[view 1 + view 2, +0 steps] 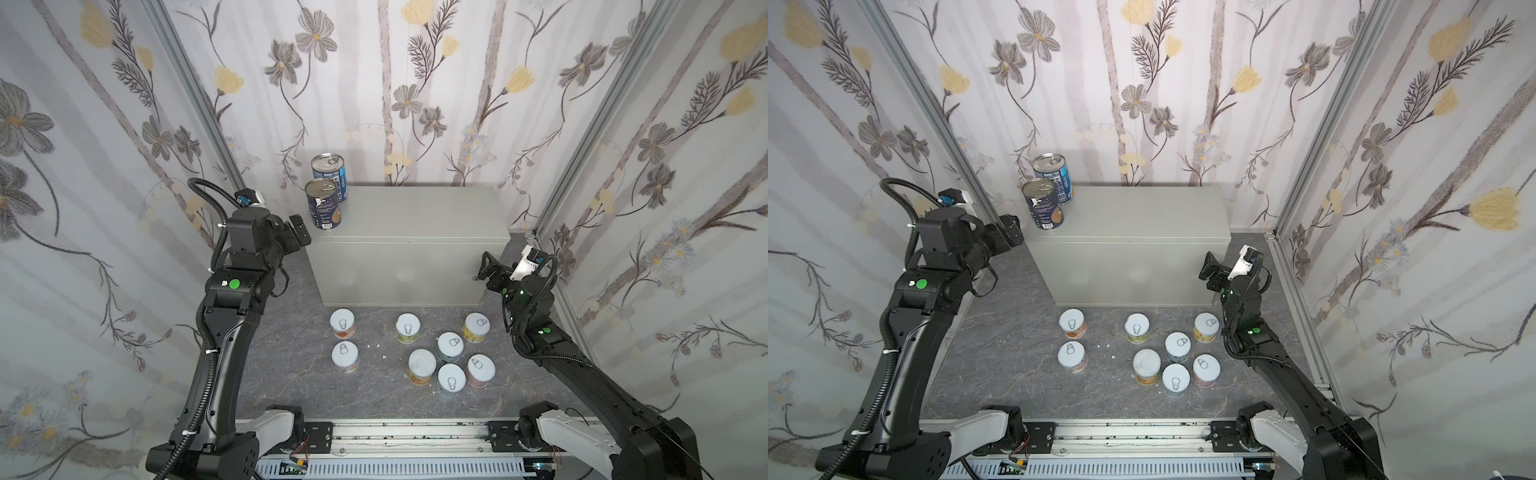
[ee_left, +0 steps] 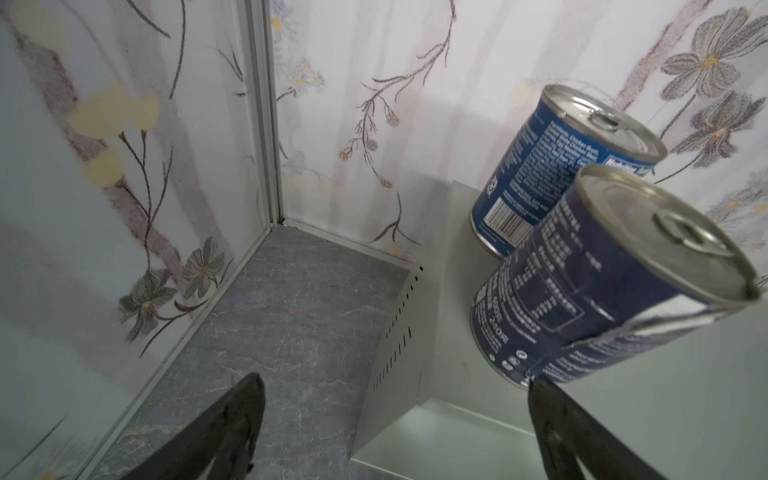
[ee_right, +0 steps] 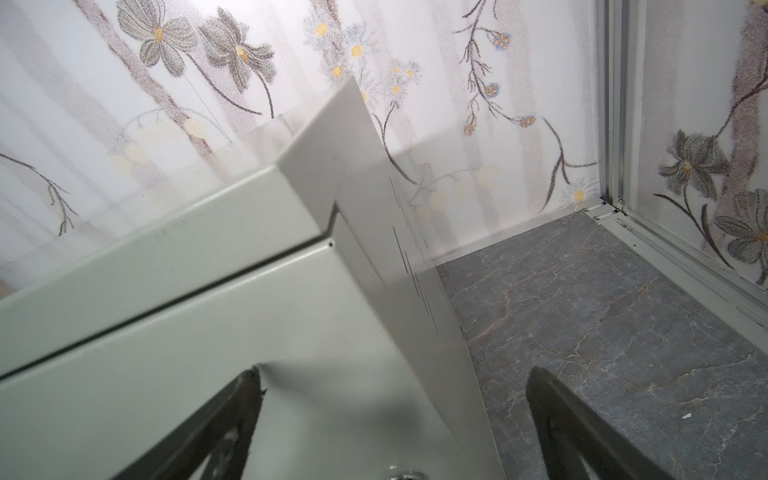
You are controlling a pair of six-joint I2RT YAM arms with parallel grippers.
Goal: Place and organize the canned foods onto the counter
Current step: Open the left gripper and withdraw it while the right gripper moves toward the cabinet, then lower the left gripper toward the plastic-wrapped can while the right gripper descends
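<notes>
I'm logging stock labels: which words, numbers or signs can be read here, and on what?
"Nutrition", cut off: rear blue can, left wrist view.
"Ingredients: Chicken Broth": same can; remaining small print blurred.
Barcode, digits unreadable: same can.
Front blue can: print too blurred to read.
Short white-lidded cans: side labels too small; lids show only a ring-pull outline.

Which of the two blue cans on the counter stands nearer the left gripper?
The front can, at the counter's left front corner; the other can stands behind it.
</notes>
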